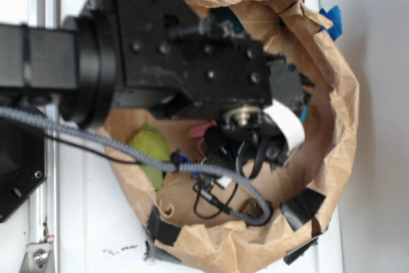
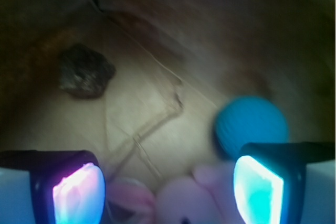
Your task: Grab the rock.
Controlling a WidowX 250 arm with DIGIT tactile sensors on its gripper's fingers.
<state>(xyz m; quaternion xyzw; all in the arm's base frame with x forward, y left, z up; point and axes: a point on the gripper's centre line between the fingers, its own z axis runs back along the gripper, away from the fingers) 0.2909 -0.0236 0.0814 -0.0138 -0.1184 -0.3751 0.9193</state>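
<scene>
The rock is a small, rough, dark brown lump lying on the brown paper floor, up and to the left in the wrist view. In the exterior view the rock shows near the front wall of the paper bag, partly behind a cable. My gripper is open. Its two lit fingertips stand wide apart over a pink toy, holding nothing. The rock lies well ahead of the left finger, apart from it. In the exterior view the arm's black wrist hides the jaws.
A blue ball sits just beyond the right finger. A green oblong object lies at the bag's left side. Black tape patches mark the bag's front wall. A grey braided cable crosses the bag. The crumpled paper walls rise all round.
</scene>
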